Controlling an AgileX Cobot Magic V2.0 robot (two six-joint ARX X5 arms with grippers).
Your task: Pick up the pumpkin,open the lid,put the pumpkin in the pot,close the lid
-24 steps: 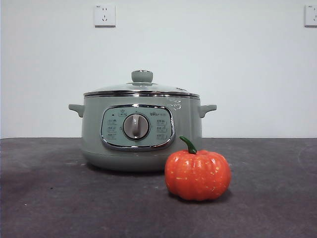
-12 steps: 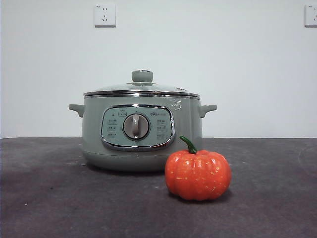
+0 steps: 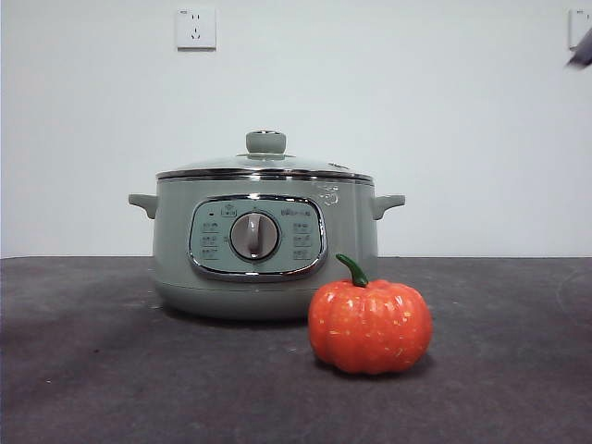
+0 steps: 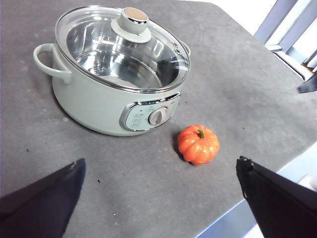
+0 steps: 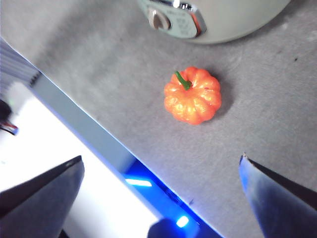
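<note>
Pumpkin (image 3: 370, 326) sits untouched on the counter (image 3: 92, 370), just in front of the pot (image 3: 264, 245), whose lid (image 3: 264, 165) is on. One thing is new — a dark arm tip (image 3: 582, 55) now shows at the front view's top corner, so the approach looks begun. Right claw (image 5: 161, 163) hangs high, well to the right of the pumpkin, jaws spread wide; left claw (image 4: 158, 171) waits high, equally open.

Front view: sitting low, looking level across the dark grey worktop (image 3: 92, 370), close.
Left wrist view: looking down from high, farther off.
Right wrist view: looking down, nearer.
Shared: all are showing the small ribbed orange pumpkin (image 3: 370, 326) (image 4: 198, 144) (image 5: 192, 95) beside the sage-green electric pot (image 3: 264, 245) (image 4: 94, 104) (image 5: 233, 17).
</note>
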